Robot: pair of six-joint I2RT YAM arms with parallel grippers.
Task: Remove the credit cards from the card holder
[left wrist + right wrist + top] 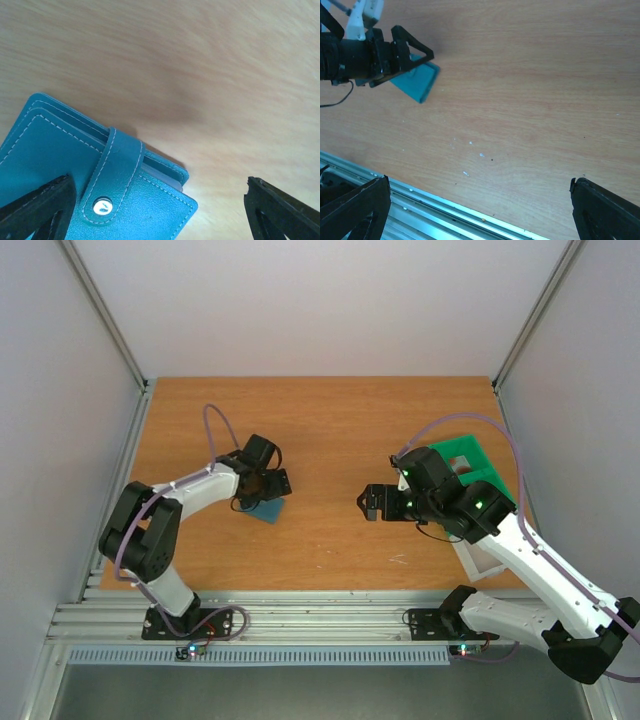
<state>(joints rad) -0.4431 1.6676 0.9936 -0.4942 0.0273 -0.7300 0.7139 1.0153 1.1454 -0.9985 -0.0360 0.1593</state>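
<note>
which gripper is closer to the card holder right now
Left. The left gripper hangs open directly over the card holder, straddling its corner. The right gripper is open, far off to its right.

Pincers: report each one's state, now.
Left pincer: open, holding nothing, poised over a corner of the snapped-shut card holder.
Right pincer: open, holding nothing, above the table.

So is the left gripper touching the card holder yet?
Cannot tell. In the left wrist view one finger of the left gripper overlaps the card holder, but resting or hovering is unclear.
</note>
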